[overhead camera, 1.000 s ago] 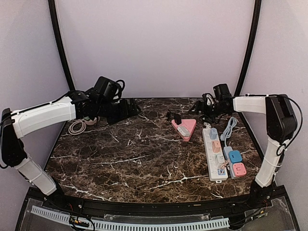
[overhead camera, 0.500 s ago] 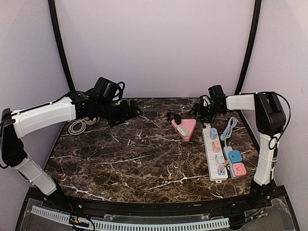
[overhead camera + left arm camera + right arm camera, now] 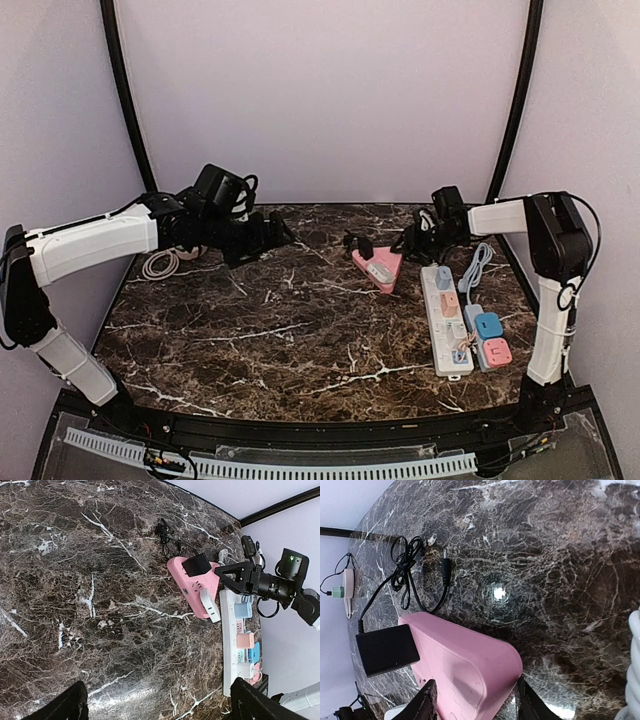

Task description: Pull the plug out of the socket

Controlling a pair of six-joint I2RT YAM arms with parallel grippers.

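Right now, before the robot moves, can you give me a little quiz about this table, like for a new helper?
1. True or false: the black plug sits on the pink socket block.
2. The right gripper has its fingers: A) on either side of the pink block's corner, B) around a cable, C) over bare table.
3. What colour is the long power strip beside the pink block?

Key: 1 true; 2 A; 3 white.
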